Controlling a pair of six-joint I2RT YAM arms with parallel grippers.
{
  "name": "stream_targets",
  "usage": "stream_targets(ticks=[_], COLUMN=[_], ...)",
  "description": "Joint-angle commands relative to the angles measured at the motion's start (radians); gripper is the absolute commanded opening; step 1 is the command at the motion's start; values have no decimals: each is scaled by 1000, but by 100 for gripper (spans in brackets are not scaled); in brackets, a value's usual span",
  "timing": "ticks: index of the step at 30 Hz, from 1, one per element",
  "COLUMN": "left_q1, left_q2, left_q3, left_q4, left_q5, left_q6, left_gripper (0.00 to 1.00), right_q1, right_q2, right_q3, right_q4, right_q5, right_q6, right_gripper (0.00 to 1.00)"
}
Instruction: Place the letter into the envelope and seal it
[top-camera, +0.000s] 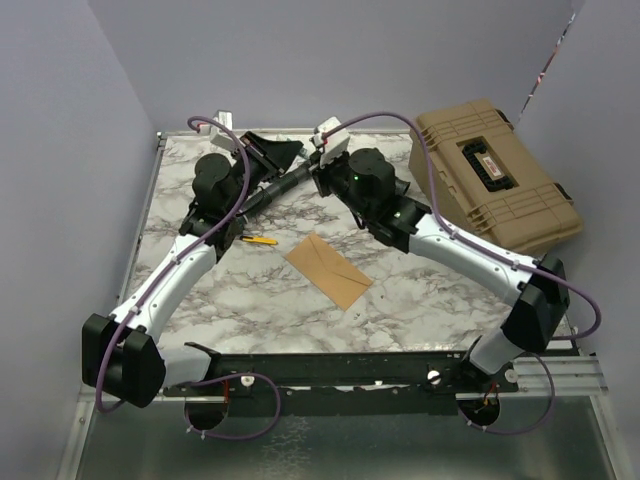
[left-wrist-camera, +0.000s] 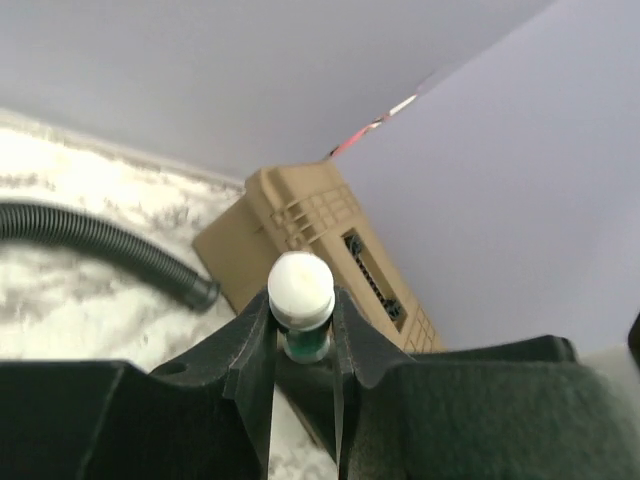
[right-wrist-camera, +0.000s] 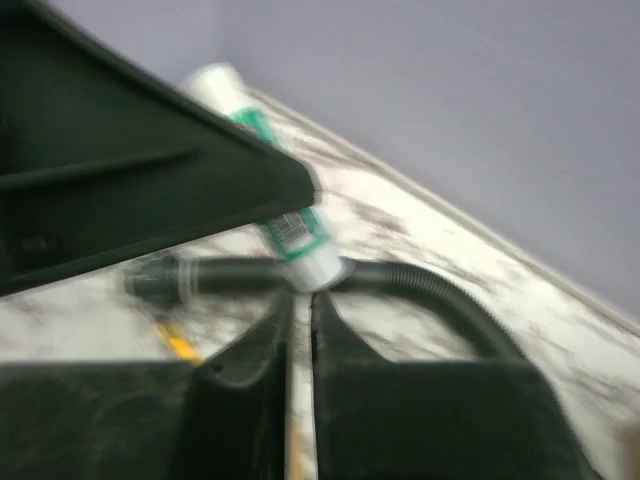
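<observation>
The envelope (top-camera: 328, 270) is darker kraft brown and lies flat at the table's middle, apart from both grippers. The letter is not in view. Both grippers are raised at the back of the table. My left gripper (top-camera: 287, 152) (left-wrist-camera: 302, 312) is shut on a glue stick (left-wrist-camera: 301, 287) with a white end and a green body. My right gripper (top-camera: 318, 168) (right-wrist-camera: 302, 298) faces it, its jaws closed to a thin slit. The glue stick's (right-wrist-camera: 296, 236) other white end sits right at its fingertips. That view is blurred.
A large tan hard case (top-camera: 495, 175) stands at the back right and shows behind the stick in the left wrist view (left-wrist-camera: 300, 215). A small yellow object (top-camera: 258, 240) lies left of the envelope. A black corrugated hose lies on the table below the grippers.
</observation>
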Motion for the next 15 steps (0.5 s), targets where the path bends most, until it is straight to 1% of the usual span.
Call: stream_targets(ticks=[1, 2, 4, 5, 6, 8, 9, 11, 13, 15], left_q1=[-31, -31, -31, -32, -32, -26, -24, -20, -6, 14], left_q2=[2, 10, 18, 24, 29, 33, 32, 29, 20, 8], left_q3=[116, 132, 145, 153, 162, 173, 175, 174, 163, 144], left_q4=[-333, -362, -372, -369, -368, -367, -361, -345, -319, -276], left_q5=[-132, -136, -121, -108, -97, -77, -63, -29, 11, 76], left_q6=[-28, -31, -43, -36, -21, 20, 43, 87, 119, 143], left_gripper=[0, 0, 0, 0, 0, 0, 0, 0, 0, 0], right_q1=[-47, -47, -47, -48, -49, -49, -49, -50, -52, -68], right_q2=[75, 76, 61, 52, 44, 20, 0, -46, -107, -158], right_q3=[38, 39, 27, 33, 45, 57, 50, 18, -21, -64], right_q4=[-59, -69, -81, -112, -157, -224, -236, -241, -226, -195], right_q5=[431, 420, 351, 302, 251, 130, 62, -41, -125, -221], right_q6=[-94, -88, -68, -21, 14, 80, 100, 198, 272, 345], right_gripper=[1, 1, 1, 1, 5, 26, 35, 51, 62, 67])
